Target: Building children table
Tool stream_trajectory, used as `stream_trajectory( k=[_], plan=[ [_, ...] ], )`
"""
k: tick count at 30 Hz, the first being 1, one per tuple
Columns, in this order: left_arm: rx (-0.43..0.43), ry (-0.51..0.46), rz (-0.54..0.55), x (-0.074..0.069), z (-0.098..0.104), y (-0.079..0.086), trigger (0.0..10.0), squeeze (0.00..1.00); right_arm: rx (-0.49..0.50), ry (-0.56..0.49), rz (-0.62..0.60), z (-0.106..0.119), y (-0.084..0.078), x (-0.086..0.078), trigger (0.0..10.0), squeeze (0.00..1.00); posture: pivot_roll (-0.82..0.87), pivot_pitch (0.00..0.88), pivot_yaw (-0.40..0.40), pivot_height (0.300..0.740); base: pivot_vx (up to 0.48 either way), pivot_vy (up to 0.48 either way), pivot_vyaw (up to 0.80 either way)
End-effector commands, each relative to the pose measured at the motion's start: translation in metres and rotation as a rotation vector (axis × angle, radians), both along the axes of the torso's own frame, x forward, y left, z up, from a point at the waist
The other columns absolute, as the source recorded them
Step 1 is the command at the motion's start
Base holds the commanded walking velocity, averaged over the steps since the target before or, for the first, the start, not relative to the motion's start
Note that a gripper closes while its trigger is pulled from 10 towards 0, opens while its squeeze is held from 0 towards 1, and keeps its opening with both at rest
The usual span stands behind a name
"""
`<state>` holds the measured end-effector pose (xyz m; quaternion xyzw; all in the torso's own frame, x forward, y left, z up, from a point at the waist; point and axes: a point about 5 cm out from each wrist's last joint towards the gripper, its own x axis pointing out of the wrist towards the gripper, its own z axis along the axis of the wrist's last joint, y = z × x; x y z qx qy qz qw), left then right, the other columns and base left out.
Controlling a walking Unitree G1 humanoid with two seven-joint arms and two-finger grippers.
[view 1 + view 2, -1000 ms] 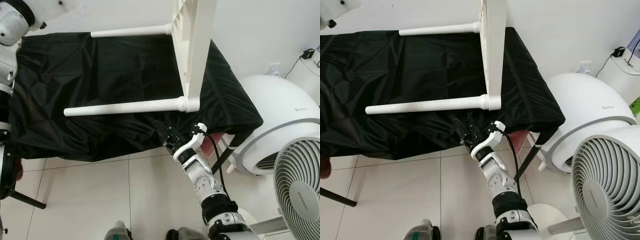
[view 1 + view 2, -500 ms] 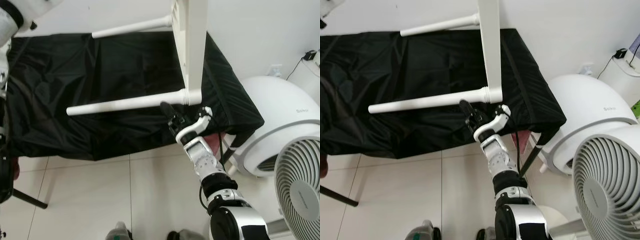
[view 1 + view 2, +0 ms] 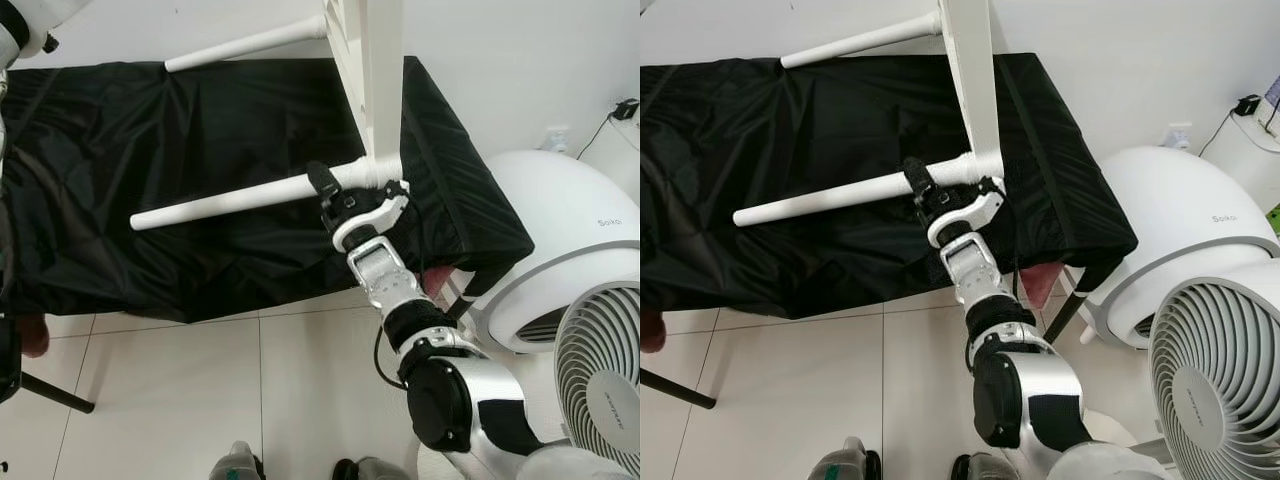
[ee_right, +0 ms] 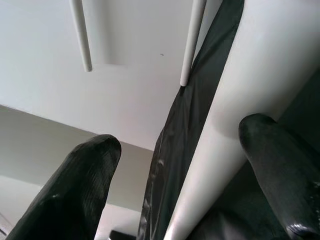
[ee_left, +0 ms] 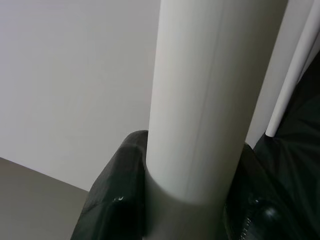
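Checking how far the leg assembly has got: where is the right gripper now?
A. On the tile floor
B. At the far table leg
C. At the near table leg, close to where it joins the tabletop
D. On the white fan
C: the right gripper sits at the near leg by its joint with the upturned tabletop, jaws open with the leg between them.

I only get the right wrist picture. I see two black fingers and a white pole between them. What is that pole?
Observer: It's a table leg, screwed into a small white table lying on its side.
Child: What's it lying on?
Observer: A black cloth covering a bench.
Child: Where is the hand on the leg?
Observer: The right gripper is near the table end of the leg, fingers open around it.
Child: And the other hand?
Observer: The left gripper is shut on another leg.
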<state>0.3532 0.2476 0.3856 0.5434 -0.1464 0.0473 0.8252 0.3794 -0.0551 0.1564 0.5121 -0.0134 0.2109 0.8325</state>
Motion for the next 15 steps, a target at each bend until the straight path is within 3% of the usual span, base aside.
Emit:
stream_trajectory(
  k=[1, 15],
  plan=[
    [-0.203, 0.062, 0.006, 0.002, -0.013, 0.018, 10.0, 0.0, 0.026, 0.017, 0.001, 0.003, 0.007, 0.002, 10.0, 0.0, 0.23, 0.01, -0.064, 0.74, 0.0, 0.0, 0.0],
    [-0.18, 0.063, 0.004, -0.002, -0.007, 0.016, 10.0, 0.0, 0.121, 0.093, -0.143, 0.018, -0.015, 0.019, 10.0, 0.0, 0.26, 0.013, -0.054, 0.74, 0.0, 0.0, 0.0]
  ],
)
